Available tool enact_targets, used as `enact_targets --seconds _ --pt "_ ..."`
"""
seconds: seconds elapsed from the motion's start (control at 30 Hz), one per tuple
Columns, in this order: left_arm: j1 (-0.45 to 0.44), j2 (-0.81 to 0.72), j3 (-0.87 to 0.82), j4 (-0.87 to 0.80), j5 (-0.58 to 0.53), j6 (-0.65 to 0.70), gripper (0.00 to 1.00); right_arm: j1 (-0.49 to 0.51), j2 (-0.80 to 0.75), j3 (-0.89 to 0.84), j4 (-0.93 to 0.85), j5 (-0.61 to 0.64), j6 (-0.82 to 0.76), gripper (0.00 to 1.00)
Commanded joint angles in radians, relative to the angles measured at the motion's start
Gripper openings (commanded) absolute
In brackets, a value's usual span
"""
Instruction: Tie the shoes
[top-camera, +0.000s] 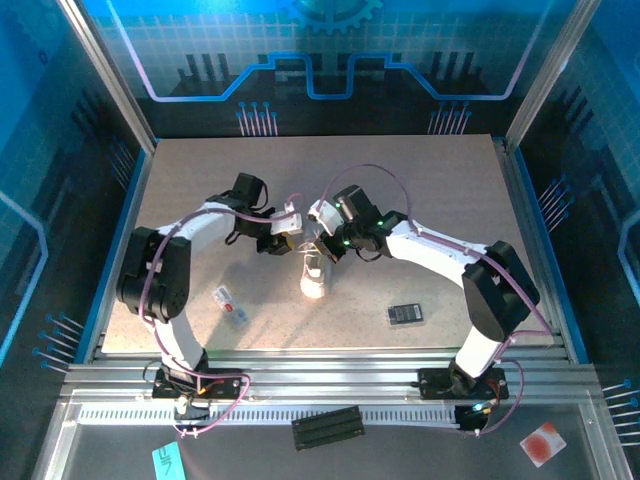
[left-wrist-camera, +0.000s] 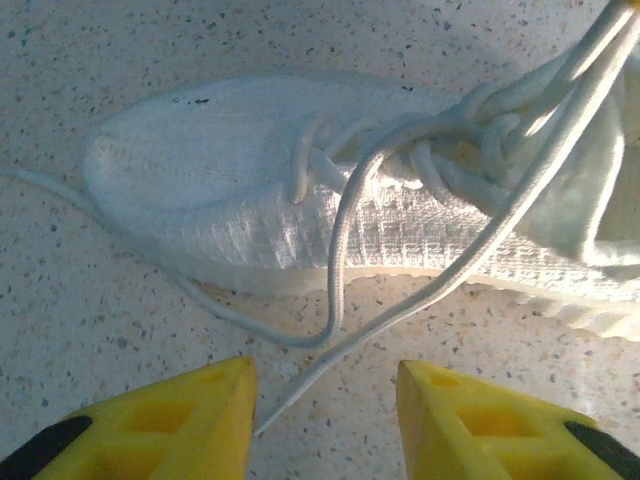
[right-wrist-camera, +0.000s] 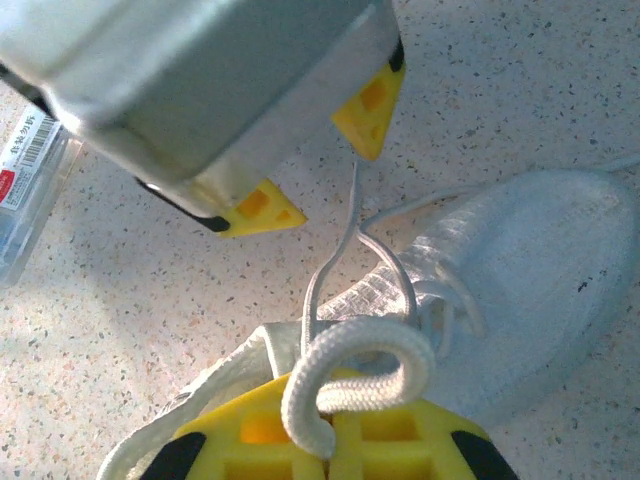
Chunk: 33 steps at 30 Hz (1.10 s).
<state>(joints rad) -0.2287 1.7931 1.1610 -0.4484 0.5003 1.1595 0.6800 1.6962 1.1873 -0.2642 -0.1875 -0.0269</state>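
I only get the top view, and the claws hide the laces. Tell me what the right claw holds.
Observer: In the right wrist view, the right claw is shut on a lace that loops over it.
Operator: Now report the left claw.
Observer: In the left wrist view, the left claw is open and grips nothing.
Operator: Say what is nearest it.
Observer: A loose lace end sits between its fingers.

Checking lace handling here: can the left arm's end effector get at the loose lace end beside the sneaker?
Probably yes: the left end effector is open and low, and the loose lace end lies on bare table between its fingers, nothing covering it.
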Motion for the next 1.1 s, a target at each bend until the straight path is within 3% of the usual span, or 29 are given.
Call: enact_targets --seconds 0.0,0.47,0.53,0.63,0.7,1.07 --pt "-0.018 0.032 0.046 -0.008 0.060 0.114 0.42 0.001 -0.049 -0.018 0.021 -0.008 0.008 0.00" --pt "-0.094 0.117 0.077 0.009 -0.002 0.122 0.41 -0.004 -0.064 -0.040 0.034 -0.009 0.007 0.00" --pt "-0.097 0.126 0.081 0.022 -0.018 0.108 0.38 -0.004 -0.066 -0.043 0.033 -0.008 0.008 0.00" --pt "-0.089 0.118 0.081 0.040 -0.053 0.058 0.22 -0.005 -0.074 -0.049 0.033 -0.003 0.006 0.00" --pt "-0.073 0.098 0.078 0.042 -0.066 0.019 0.17 -0.010 -0.082 -0.057 0.029 -0.002 0.005 0.00" --pt "-0.017 0.027 0.057 0.007 -0.148 -0.116 0.18 -0.028 -0.119 -0.102 0.053 -0.006 0.009 0.00"
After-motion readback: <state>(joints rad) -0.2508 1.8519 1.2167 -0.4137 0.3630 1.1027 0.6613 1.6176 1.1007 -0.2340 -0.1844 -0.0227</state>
